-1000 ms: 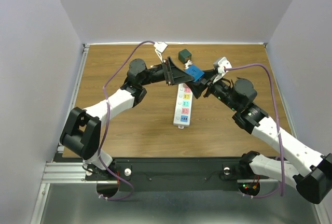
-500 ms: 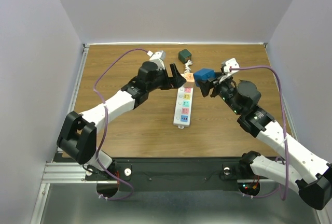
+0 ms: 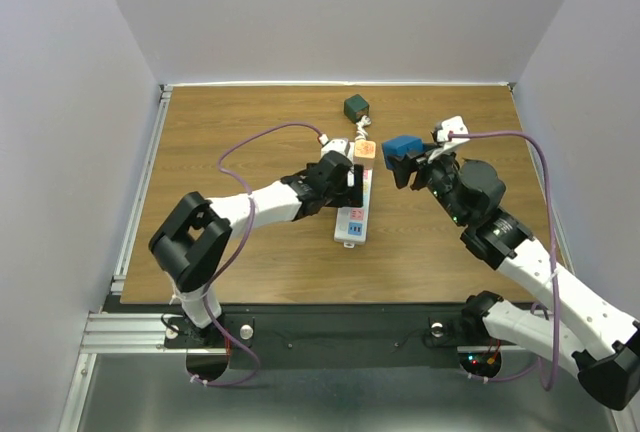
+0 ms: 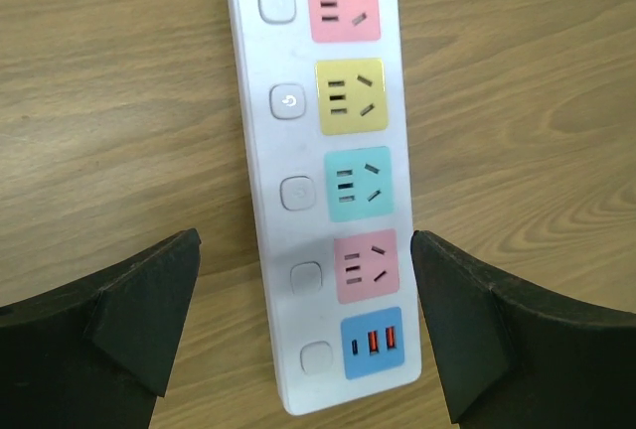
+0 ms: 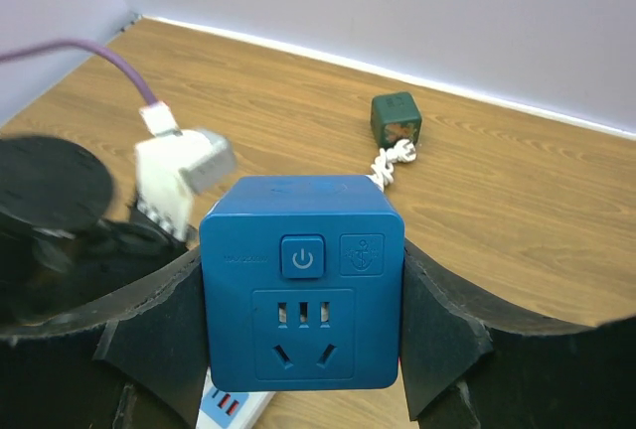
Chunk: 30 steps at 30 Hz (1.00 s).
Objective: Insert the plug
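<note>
right pincer (image 5: 301, 335) is clamped on the two flanks of the blue cube plug adapter (image 3: 401, 145) and holds it in the air, off the table (image 3: 230, 252). the wrist view shows the cube's power button and socket face; its prongs are hidden, probably on the side turned away.

white power strip (image 4: 328, 181) lies flat mid-table. its long axis runs from the near edge toward the far edge, with the usb block at the near end. free sockets, far to near: pink, yellow, teal, pink. a pale orange block (image 3: 365, 150) sits at the far end.

key relation: the adapter hangs beside the strip's far end, toward the right edge of the table, so the sockets lie down, left and nearward from it.

left pincer (image 4: 308, 290) is spread wide and straddles the strip's near half, one finger on each long side; i cannot tell whether it touches. judgement: it is placed to brace the strip while the right arm, the only one carrying the plug, seats it.
</note>
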### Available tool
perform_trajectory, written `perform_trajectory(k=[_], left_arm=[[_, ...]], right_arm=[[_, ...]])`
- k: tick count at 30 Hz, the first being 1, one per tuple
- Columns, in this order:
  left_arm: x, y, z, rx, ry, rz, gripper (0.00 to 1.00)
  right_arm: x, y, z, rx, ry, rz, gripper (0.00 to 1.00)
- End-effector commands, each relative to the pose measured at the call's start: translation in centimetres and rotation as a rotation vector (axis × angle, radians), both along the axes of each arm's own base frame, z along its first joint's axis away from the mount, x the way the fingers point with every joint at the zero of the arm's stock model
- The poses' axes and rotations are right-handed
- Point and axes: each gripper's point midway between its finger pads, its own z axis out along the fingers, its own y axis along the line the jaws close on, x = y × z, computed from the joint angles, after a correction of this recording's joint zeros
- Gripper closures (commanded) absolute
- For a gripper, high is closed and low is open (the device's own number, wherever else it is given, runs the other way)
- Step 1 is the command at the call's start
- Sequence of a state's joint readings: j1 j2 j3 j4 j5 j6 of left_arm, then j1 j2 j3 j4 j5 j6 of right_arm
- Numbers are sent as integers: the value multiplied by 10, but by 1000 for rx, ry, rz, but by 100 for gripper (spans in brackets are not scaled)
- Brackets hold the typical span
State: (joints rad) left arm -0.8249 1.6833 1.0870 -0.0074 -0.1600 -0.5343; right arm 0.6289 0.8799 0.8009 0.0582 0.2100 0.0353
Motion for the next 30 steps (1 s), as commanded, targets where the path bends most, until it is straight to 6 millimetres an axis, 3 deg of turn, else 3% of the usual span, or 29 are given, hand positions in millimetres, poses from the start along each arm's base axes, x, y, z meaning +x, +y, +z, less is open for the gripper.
perform_trajectory(k=[1, 5, 13, 25, 28, 29, 30], left_arm=[[5, -14, 1, 55, -26, -8, 1], [4, -29, -9, 67, -11, -43, 1], [11, -28, -26, 171, -12, -35, 1], [4, -37, -44, 260, -15, -140, 2], [0, -40, -50, 272, -13, -183, 15], [-1, -40, -53, 280, -10, -195, 23], [-2, -40, -54, 290, -12, -212, 40]], right_arm=[[-6, -10, 28, 71, -81, -26, 100], [-7, -13, 27, 70, -83, -34, 100], [-7, -13, 23, 60, -76, -34, 100], [-5, -12, 23, 55, -75, -34, 100], [-4, -12, 23, 55, -73, -34, 100], [-4, -12, 23, 55, -72, -37, 100], [-4, -12, 23, 54, -74, -37, 99]])
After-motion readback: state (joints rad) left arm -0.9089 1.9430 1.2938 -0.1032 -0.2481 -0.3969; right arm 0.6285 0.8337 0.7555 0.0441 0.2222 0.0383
